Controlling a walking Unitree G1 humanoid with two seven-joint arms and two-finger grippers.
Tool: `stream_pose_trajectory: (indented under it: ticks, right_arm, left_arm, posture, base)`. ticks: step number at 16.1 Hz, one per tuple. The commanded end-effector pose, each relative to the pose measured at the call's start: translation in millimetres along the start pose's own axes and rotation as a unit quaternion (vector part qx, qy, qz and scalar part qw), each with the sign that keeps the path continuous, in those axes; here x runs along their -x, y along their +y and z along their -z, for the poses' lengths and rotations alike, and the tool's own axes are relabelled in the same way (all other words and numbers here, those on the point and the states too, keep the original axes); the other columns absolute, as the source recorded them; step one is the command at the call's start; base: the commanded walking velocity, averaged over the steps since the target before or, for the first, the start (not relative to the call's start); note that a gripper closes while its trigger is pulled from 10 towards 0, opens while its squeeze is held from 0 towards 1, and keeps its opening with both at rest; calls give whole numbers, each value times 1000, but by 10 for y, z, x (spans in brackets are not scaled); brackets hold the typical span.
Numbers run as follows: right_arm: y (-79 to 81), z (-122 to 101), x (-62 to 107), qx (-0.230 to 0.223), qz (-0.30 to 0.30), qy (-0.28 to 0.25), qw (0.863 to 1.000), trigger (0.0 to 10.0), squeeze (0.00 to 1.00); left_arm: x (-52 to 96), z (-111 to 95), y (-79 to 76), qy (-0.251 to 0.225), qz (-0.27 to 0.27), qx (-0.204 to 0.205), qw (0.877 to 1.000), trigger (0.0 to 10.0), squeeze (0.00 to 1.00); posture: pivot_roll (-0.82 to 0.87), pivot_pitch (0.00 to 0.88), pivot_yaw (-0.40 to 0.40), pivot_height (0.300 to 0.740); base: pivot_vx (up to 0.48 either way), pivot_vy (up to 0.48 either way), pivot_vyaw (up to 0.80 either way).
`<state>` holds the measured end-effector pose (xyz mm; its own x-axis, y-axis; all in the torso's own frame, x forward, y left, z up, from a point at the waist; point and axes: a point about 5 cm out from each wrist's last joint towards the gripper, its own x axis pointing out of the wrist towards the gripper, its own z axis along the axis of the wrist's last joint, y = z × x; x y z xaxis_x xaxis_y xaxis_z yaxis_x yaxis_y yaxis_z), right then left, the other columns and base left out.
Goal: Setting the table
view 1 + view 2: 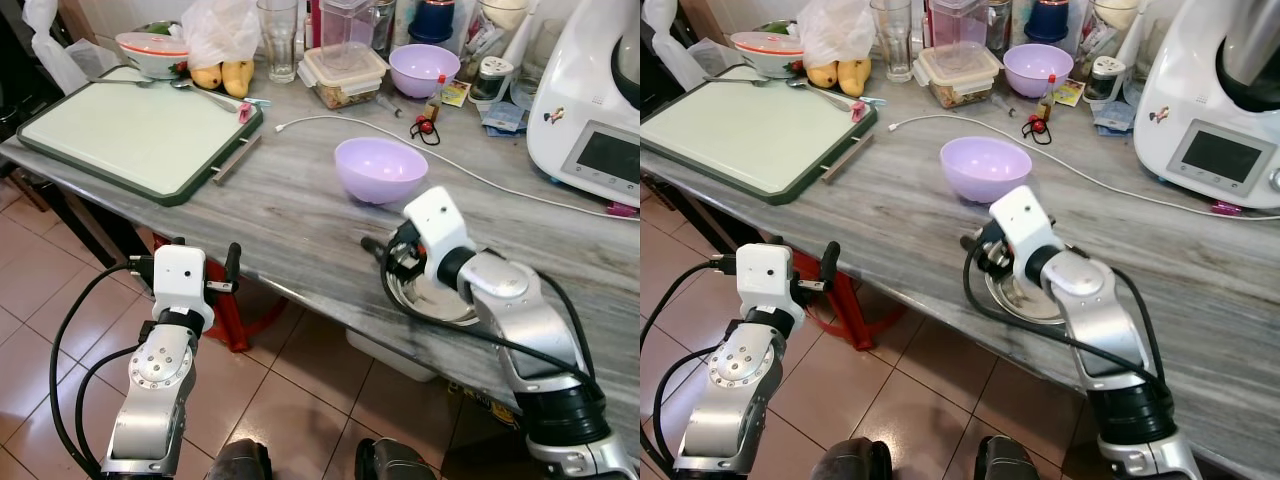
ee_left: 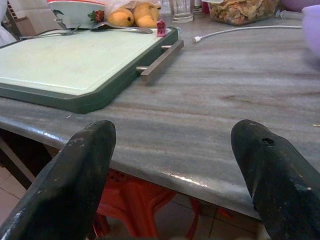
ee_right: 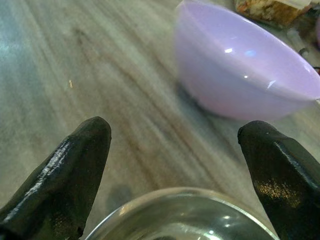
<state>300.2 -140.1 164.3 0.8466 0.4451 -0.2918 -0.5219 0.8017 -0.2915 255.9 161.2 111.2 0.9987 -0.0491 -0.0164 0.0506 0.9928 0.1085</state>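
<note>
A lilac bowl stands upright on the grey marble counter. Just in front of it, near the counter's front edge, sits a shiny steel bowl. My right gripper hovers open over the steel bowl's far rim, its two black fingers spread with the lilac bowl beyond them and nothing between them. My left gripper is open and holds nothing. It hangs in front of the counter's edge at the left, facing the counter.
A green-rimmed white board with spoons lies at the far left. Along the back stand a red-rimmed bowl, yellow fruit, a glass, a food box, a second lilac bowl and a white appliance. A white cable crosses the counter. A red stool stands under it.
</note>
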Motion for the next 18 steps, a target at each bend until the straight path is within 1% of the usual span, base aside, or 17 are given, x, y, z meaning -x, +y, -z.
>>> stream_pose_trajectory:
  ticks: [1,6,7,10,12,14,16,18]
  right_arm:
    - [-12,-81,30,2,4,-12,1000,10000,0]
    - [-95,85,135,8,5,53,999,10000,0]
    - [-87,157,177,7,-4,75,997,10000,0]
    - [-45,235,237,9,-20,99,995,10000,0]
    - [-54,231,254,1,-20,101,995,10000,0]
    - [-78,206,259,-2,-10,90,996,10000,0]
    - [-92,140,248,-6,-5,72,997,10000,0]
    - [-123,24,246,-6,-3,50,999,10000,0]
  left_arm:
    - [-7,16,15,3,-2,2,1000,10000,0]
    - [-18,14,1,3,-1,5,1000,10000,0]
    - [-9,17,-3,4,0,6,1000,10000,0]
    - [8,21,6,5,-1,7,1000,10000,0]
    - [14,22,13,6,-2,7,1000,10000,0]
    - [12,21,13,7,-2,7,1000,10000,0]
    - [9,21,16,7,-2,6,1000,10000,0]
    - [-9,22,14,8,-1,6,1000,10000,0]
  posture:
    - [-13,79,9,740]
    - [-21,83,6,740]
    - [-20,85,6,740]
    - [-18,90,5,740]
    - [-21,93,7,740]
    - [-21,95,10,740]
    - [-24,95,11,740]
    - [-27,91,12,740]
  base:
    - [0,0,0]
    - [0,0,0]
    - [0,0,0]
    - [0,0,0]
    - [0,0,0]
    - [0,0,0]
    - [0,0,0]
    - [0,0,0]
